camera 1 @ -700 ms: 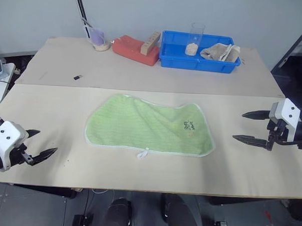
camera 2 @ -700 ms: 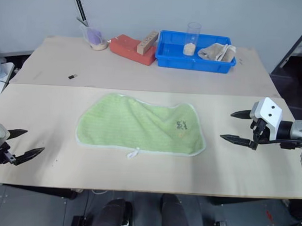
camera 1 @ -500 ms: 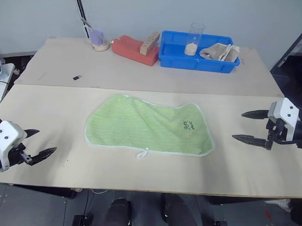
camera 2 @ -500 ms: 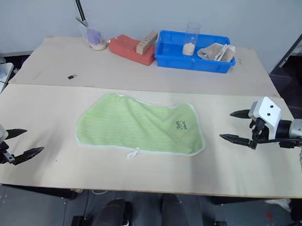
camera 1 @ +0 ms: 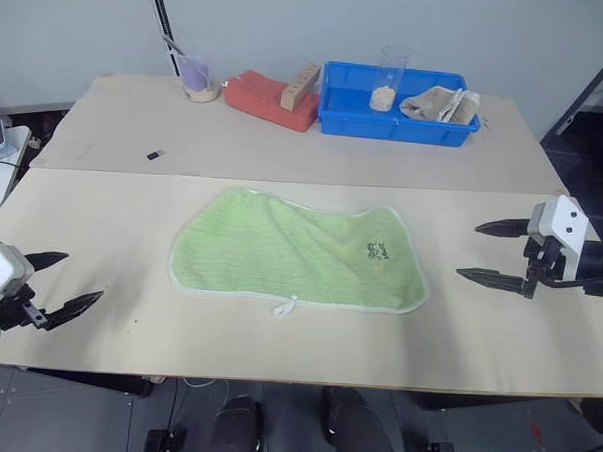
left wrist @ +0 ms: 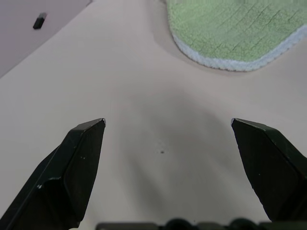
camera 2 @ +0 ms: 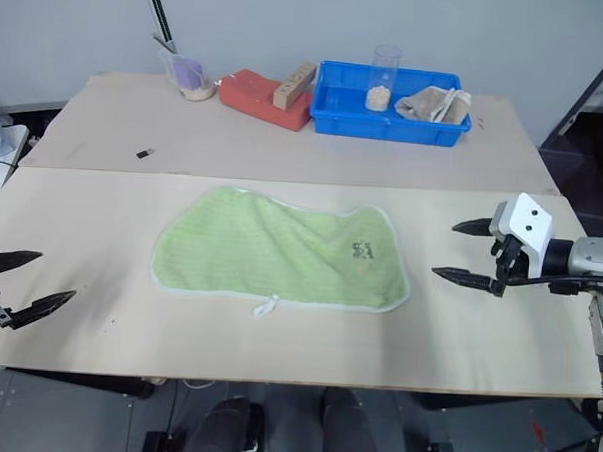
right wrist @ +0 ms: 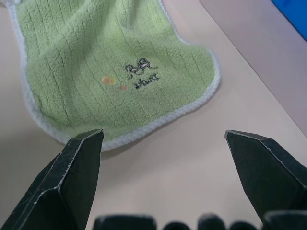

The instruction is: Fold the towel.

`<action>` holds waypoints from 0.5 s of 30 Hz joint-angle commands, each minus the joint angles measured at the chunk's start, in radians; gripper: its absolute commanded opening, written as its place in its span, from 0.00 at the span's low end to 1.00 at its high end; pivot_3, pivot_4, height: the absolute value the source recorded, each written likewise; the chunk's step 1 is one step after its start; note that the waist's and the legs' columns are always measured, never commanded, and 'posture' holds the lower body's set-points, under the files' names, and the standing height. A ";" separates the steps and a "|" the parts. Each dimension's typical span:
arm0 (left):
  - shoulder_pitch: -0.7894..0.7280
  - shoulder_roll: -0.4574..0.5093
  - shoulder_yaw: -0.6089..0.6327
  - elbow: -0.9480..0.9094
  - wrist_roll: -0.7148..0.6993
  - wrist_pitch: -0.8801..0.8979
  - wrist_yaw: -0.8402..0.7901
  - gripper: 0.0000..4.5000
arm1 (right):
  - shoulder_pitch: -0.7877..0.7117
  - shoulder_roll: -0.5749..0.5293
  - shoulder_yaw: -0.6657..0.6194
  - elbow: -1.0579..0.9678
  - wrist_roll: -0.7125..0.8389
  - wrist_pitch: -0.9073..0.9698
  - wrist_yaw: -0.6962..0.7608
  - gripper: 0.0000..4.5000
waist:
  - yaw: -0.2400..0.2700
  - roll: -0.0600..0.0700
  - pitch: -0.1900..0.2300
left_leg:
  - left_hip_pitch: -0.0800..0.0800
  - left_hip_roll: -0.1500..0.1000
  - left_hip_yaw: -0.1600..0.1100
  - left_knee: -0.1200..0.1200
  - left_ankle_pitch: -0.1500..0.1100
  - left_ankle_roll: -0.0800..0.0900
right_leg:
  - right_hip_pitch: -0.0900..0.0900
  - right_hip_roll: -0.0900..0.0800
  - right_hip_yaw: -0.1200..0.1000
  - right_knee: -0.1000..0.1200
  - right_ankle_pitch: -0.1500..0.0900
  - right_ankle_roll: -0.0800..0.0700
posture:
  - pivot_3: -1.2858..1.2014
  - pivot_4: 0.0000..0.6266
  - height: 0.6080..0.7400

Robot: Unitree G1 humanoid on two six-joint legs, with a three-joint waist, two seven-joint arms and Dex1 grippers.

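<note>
The towel (camera 1: 298,257) lies flat and open in the middle of the table (camera 1: 102,217), with nothing on top of it. Its little white loop tag (camera 1: 285,307) sticks out on the side near you, and the dark printed mark (camera 1: 377,251) sits toward your right. It is spread out like this so you can take an edge and fold it over.

Your left hand (camera 1: 61,281) hangs over the table's left end, well apart from the towel. Its two fingers are spread wide and hold nothing. Your right hand (camera 1: 493,252) is near the towel's right edge, also wide open and holding nothing. Both point inward at the towel, so I think you are getting ready to reach for it.

At the far side, out of your way, sit a blue tray (camera 1: 336,119) with a beige cloth (camera 1: 440,103) in it, and a red block (camera 1: 262,96) beside it.
</note>
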 commanded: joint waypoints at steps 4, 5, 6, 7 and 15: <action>-0.019 0.033 -0.036 -0.072 -0.021 0.009 -0.054 1.00 | -0.044 -0.007 -0.023 -0.120 0.067 0.068 0.011 1.00 | 0.000 0.000 0.000 | 0.000 0.000 0.000 0.000 0.000 0.000 | 0.000 0.000 0.000 0.001 0.000 0.000 | 0.52 0.24 0.80; -0.024 0.033 -0.059 -0.081 -0.010 0.003 -0.057 1.00 | -0.048 -0.010 -0.017 -0.161 0.096 0.107 0.023 1.00 | 0.000 0.000 0.000 | 0.000 0.000 0.000 0.000 0.000 0.000 | 0.000 0.000 0.000 0.001 0.000 0.000 | 0.52 0.24 0.80; -0.028 0.034 -0.086 -0.083 0.015 -0.020 -0.056 1.00 | -0.052 -0.011 -0.011 -0.202 0.121 0.143 0.034 1.00 | 0.000 0.000 0.000 | 0.000 0.000 0.000 0.000 0.000 0.000 | 0.000 0.000 0.000 0.001 0.000 0.000 | 0.52 0.24 0.80; -0.029 0.044 -0.120 -0.078 0.065 -0.051 -0.044 1.00 | -0.054 -0.014 -0.005 -0.244 0.148 0.180 0.042 1.00 | 0.000 0.000 0.000 | 0.000 0.000 0.000 0.000 0.000 0.000 | 0.000 0.000 0.000 0.001 0.000 0.000 | 0.52 0.24 0.80; -0.253 0.011 -0.395 0.031 0.218 -0.218 -0.015 1.00 | -0.083 -0.026 0.054 -0.571 0.358 0.439 0.059 1.00 | 0.011 0.000 0.000 | 0.000 0.001 -0.001 0.000 0.000 0.000 | 0.000 0.000 0.000 0.001 0.000 0.000 | 0.52 0.24 0.80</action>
